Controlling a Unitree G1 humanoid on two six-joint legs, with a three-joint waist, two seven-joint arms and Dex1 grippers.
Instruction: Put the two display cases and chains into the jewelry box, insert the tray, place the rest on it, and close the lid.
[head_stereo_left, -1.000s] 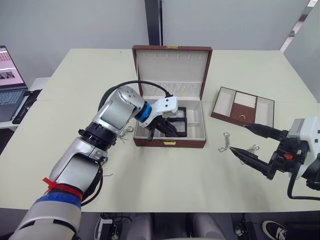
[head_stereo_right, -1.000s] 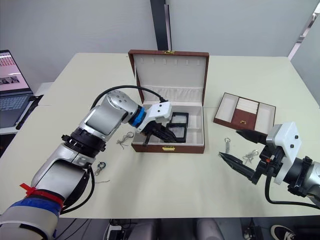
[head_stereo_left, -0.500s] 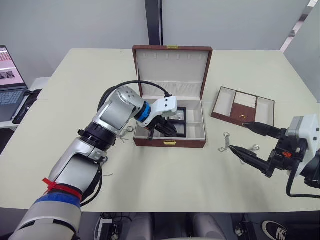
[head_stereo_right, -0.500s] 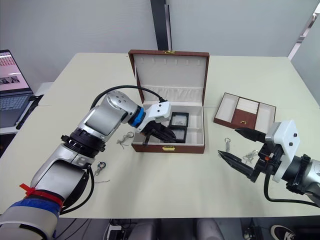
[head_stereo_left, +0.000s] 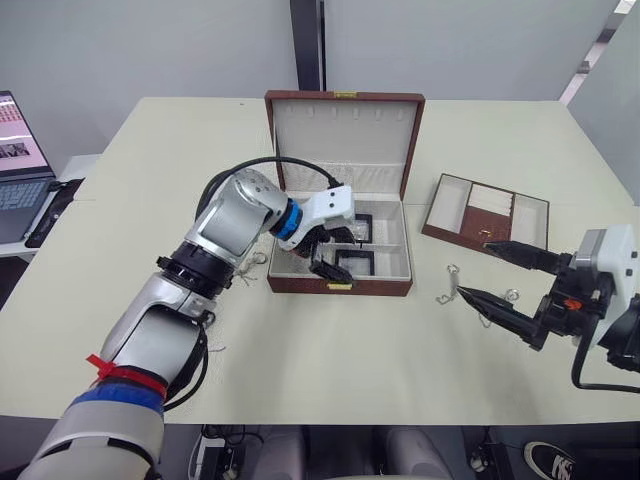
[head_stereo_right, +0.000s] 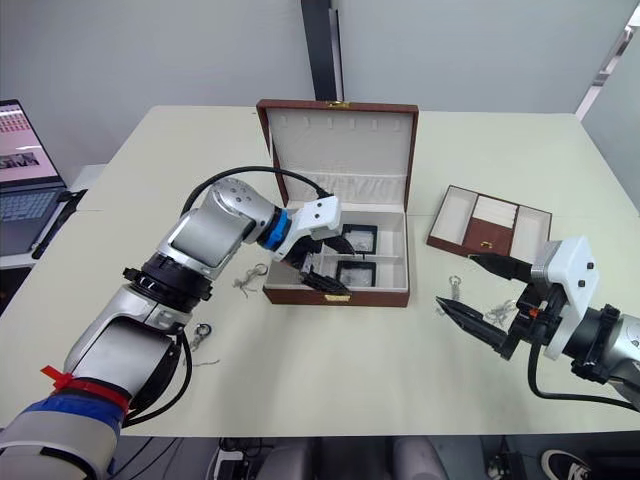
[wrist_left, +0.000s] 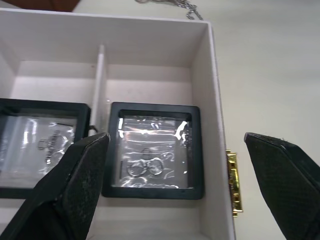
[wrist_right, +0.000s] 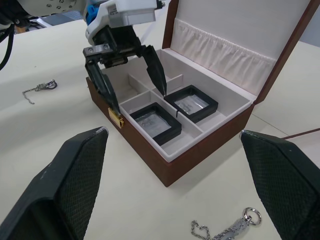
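A: The left hand (head_stereo_right: 322, 262) hangs spread over the front left part of the jewelry box (head_stereo_right: 338, 295), holding nothing. Both display cases lie in the box, the front display case (head_stereo_right: 353, 273) and the rear display case (head_stereo_right: 359, 238) each in its own compartment.

B: Then the cases look done, and I judge the chains come next?

A: Yes. The right hand (head_stereo_right: 475, 300) is wide apart and empty, low over the desk (head_stereo_right: 330, 380), with one chain (head_stereo_right: 497, 315) at its lower fingertip and another chain (head_stereo_right: 454, 290) just beside. The next move calls for pinching a thin, limp chain off a flat surface. A further chain (head_stereo_right: 250, 277) lies left of the box.

B: And the cases?

A: Black frames, clear windows, silver pieces on grey. The lid (head_stereo_right: 339, 150) stands upright; the tray (head_stereo_right: 490, 229) sits apart, to the right.
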